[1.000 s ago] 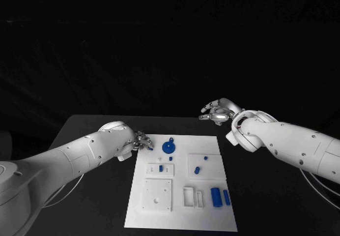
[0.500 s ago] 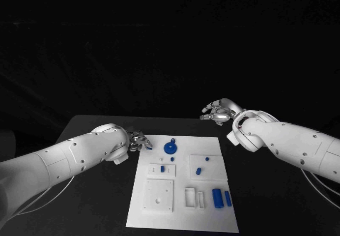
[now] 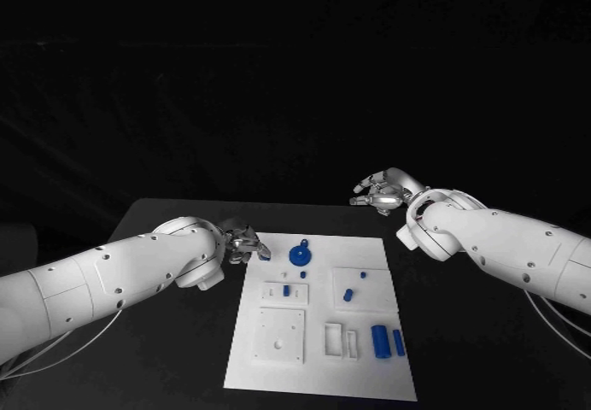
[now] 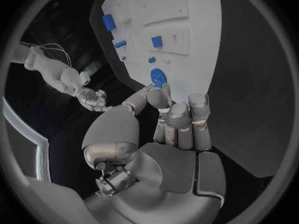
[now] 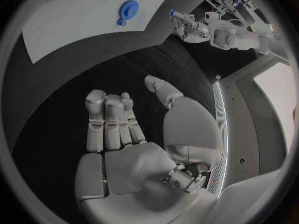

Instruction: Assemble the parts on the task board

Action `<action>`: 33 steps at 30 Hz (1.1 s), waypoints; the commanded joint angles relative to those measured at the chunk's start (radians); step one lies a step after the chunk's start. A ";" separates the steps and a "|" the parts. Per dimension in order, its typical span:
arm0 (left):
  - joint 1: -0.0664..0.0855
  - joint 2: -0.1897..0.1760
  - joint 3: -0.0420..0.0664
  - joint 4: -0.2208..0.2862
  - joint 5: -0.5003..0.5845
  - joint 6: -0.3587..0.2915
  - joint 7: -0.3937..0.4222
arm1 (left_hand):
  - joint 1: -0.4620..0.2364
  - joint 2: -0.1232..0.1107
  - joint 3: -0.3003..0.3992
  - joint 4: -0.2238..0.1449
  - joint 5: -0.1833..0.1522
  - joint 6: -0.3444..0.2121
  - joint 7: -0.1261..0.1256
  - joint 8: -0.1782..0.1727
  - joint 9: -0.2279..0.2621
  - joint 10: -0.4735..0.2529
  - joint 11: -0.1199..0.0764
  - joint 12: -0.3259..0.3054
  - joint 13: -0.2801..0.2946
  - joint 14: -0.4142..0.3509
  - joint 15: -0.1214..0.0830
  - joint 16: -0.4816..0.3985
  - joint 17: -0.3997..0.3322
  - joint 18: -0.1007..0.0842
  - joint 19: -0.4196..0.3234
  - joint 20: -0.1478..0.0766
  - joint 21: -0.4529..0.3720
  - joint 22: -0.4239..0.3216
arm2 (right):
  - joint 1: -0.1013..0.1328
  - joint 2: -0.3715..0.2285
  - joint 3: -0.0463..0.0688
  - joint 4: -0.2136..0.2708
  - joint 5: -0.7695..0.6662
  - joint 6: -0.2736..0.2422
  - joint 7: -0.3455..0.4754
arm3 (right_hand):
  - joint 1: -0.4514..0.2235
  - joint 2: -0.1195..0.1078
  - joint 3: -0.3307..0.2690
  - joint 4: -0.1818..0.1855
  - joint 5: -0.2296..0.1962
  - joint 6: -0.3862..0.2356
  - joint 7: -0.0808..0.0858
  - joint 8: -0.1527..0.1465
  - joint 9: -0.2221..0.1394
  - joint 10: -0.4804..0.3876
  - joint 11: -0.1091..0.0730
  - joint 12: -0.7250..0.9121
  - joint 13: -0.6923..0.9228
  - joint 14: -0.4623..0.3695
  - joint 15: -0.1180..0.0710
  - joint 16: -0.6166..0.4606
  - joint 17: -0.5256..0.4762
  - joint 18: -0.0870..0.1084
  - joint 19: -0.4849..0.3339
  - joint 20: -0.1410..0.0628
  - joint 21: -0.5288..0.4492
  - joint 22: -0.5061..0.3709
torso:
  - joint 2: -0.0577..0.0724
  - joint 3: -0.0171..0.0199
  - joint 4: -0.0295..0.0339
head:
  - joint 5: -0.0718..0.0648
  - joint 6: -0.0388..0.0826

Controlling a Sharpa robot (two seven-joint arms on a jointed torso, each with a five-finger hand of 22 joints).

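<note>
White task board (image 3: 323,316) is lying mid-tabletop (image 3: 160,342) in the head view, blue parts (image 3: 379,339) sitting on it; the left hand (image 3: 245,245) is hovering at its far left corner, largely in view at the end of its arm. Its fingers (image 4: 177,122) are curling closed, holding a small blue part. The right hand (image 5: 134,134), seen from its wrist, is spreading empty beyond the board.

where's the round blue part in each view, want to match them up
Head view: round blue part at the task board's far end, beside the left hand.
Left wrist view: just beyond the fingers.
Right wrist view: on the board.
Shared landmark: the white board.
</note>
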 commanded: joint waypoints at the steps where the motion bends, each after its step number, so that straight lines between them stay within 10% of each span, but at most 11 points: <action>1: -0.002 -0.005 -0.003 0.027 -0.066 -0.048 0.005 | 0.005 -0.008 0.011 -0.005 0.017 0.076 -0.044 0.057 0.056 -0.001 -0.010 0.005 -0.002 0.015 -0.021 0.005 -0.002 0.019 0.010 -0.083 0.006 -0.002 | -0.002 0.000 0.001 0.000 0.001 0.007 0.005 | -0.008 0.001 -0.002 0.005 0.000 -0.002 0.007 0.000 -0.001 -0.006 0.002 0.005 -0.001 -0.009 0.001 0.005 -0.001 0.099 0.006 -0.001 -0.004 0.016 | -0.004 -0.0002 0.0026 | -0.001 -0.006; 14: -0.035 -0.001 -0.041 0.058 -0.118 -0.057 -0.010 | 0.000 -0.011 0.013 -0.005 0.064 0.086 -0.052 0.084 0.066 0.000 -0.017 0.017 0.000 0.023 -0.028 0.012 -0.002 0.019 0.018 -0.087 0.011 -0.001 | -0.005 0.003 0.001 -0.002 0.001 0.010 0.005 | -0.008 0.000 -0.002 0.005 0.003 -0.002 0.007 0.000 -0.001 -0.006 0.002 0.005 -0.002 -0.009 0.001 0.005 -0.001 0.099 0.006 -0.001 -0.004 0.016 | -0.002 0.0002 0.0020 | 0.004 -0.015; 33: -0.088 0.039 -0.052 0.014 -0.156 -0.046 -0.013 | -0.005 -0.008 0.013 -0.002 0.070 0.085 -0.052 0.088 0.068 -0.001 -0.018 0.020 0.001 0.024 -0.028 0.013 -0.002 0.019 0.019 -0.088 0.012 -0.001 | -0.006 0.002 0.000 0.001 0.001 0.011 0.004 | -0.009 0.000 -0.002 0.005 0.007 -0.002 0.007 0.000 -0.001 -0.007 0.002 0.005 -0.002 -0.009 0.001 0.005 -0.001 0.099 0.006 -0.002 -0.004 0.016 | -0.002 0.0009 0.0003 | 0.004 -0.023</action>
